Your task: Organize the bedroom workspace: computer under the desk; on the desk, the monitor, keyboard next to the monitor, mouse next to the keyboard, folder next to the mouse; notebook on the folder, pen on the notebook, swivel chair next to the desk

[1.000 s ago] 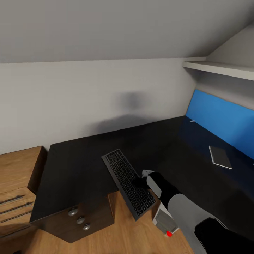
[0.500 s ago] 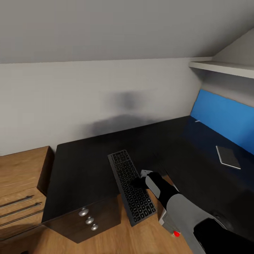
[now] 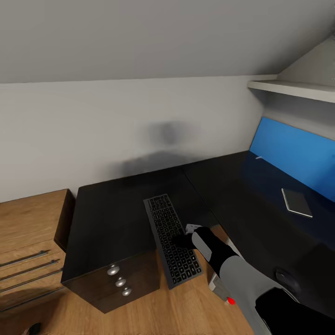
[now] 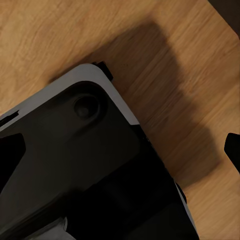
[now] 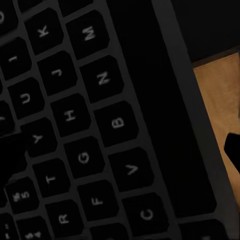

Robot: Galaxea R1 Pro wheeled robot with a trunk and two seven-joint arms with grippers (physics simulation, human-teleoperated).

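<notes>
Under the right end effector (image 3: 182, 240) lies the keyboard (image 3: 171, 238), clamped at its long edge, now farther onto the black counter (image 3: 111, 214) than a second ago, its near end still overhanging the wood floor (image 3: 186, 311). Right of the end effector, well apart, the notebook (image 3: 296, 202) rests by the blue back panel (image 3: 298, 160); the mouse (image 3: 287, 278) sits nearer. Whether the left end effector is apart or together, I cannot tell.
</notes>
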